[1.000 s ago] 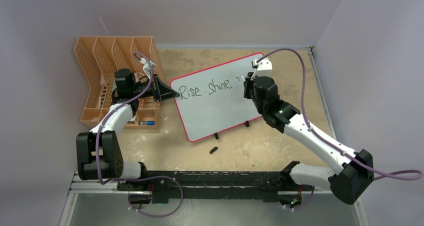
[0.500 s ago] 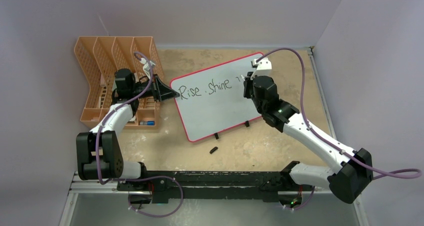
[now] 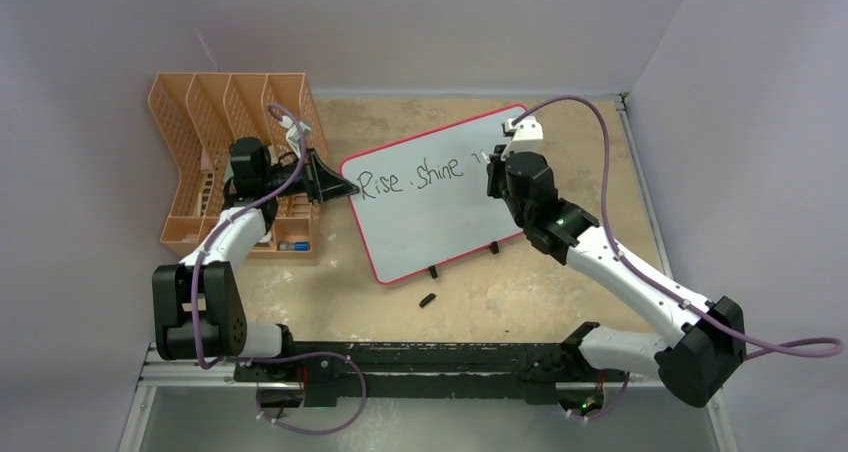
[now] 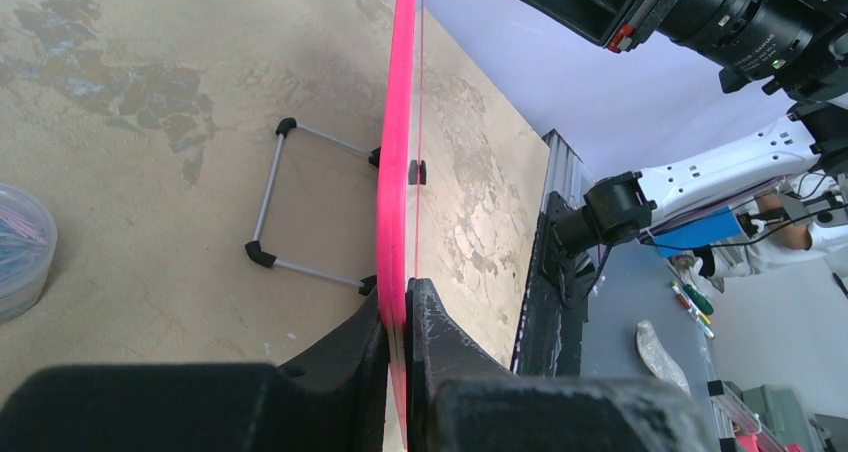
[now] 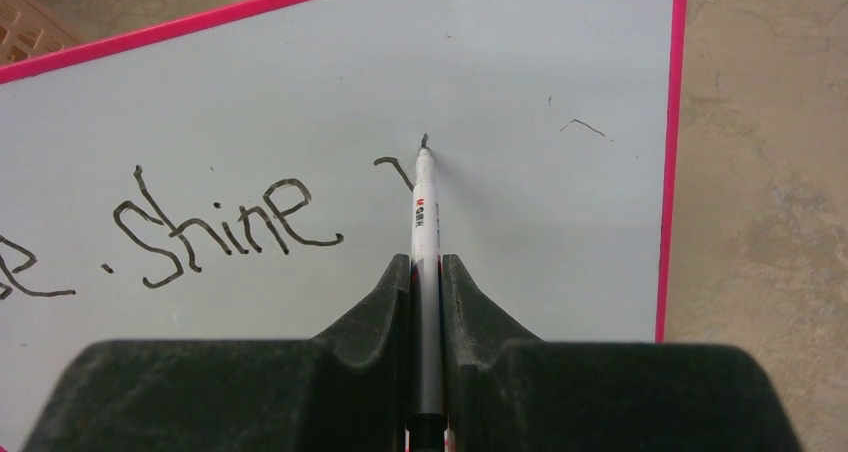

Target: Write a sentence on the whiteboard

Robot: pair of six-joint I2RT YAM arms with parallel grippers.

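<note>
Since a second ago the right arm is shifted only slightly. The marker (image 5: 424,207) is clamped in the right pincer (image 5: 425,264), its tip on the whiteboard (image 5: 550,52) just right of "shine" in the sentence (image 5: 230,227). The whiteboard, propped on the bench (image 3: 560,272), is clamped at its left edge by the left pincer (image 4: 400,317). The third word is judged barely begun; steady rightward strokes are called for.

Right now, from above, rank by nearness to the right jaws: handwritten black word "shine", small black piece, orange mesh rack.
1. Word "shine", just left, on the whiteboard.
2. Small black piece, on the table in front.
3. Orange mesh rack, far left.
</note>
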